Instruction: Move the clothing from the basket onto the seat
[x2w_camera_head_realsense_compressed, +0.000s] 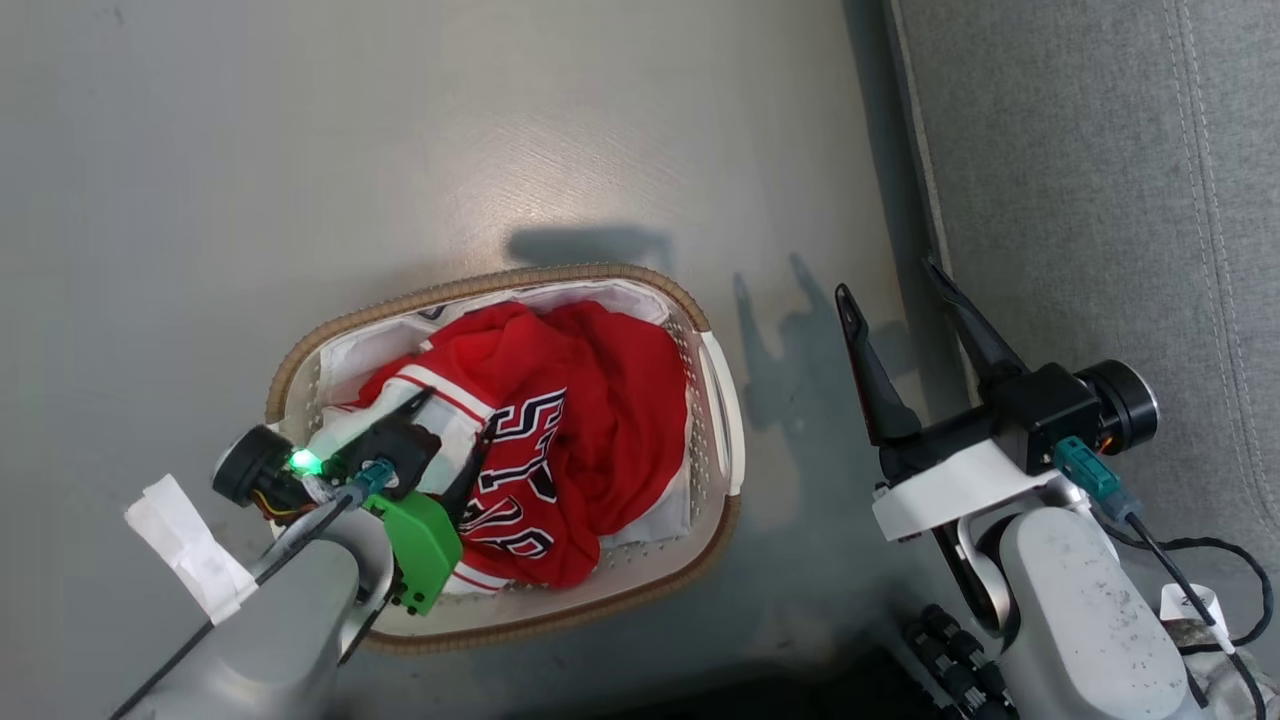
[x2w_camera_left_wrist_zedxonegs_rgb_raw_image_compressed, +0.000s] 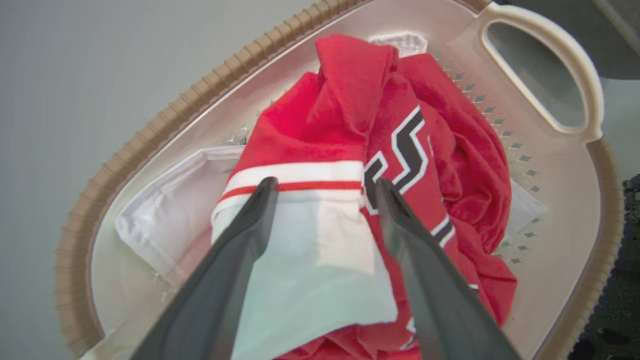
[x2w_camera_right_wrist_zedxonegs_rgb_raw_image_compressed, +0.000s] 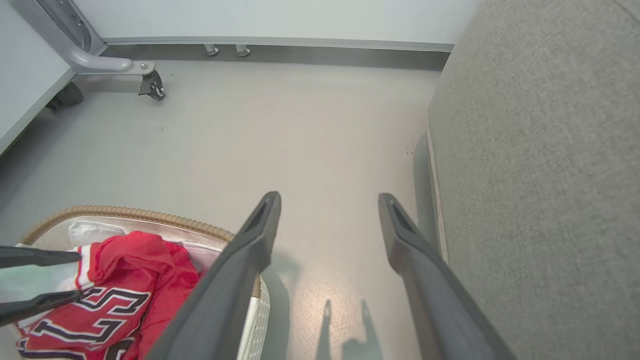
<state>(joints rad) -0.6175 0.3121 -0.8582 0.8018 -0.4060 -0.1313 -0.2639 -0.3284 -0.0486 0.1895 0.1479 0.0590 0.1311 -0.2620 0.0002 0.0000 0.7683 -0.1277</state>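
Observation:
The basket stands on the floor left of the seat, holding the clothing. The jersey lies on top, lettering up, with plainer red fabric bunched beside it. My left gripper is down in the basket and open. In the left wrist view its tips straddle the jersey's white sleeve at the red-striped trim, the lettering just to the right. My right gripper hangs open and empty over the floor between basket and seat.
The white liner shows under the garments, and a basket handle faces the seat. In the right wrist view a wheeled metal frame stands by the far wall. Bare grey floor lies beyond the basket.

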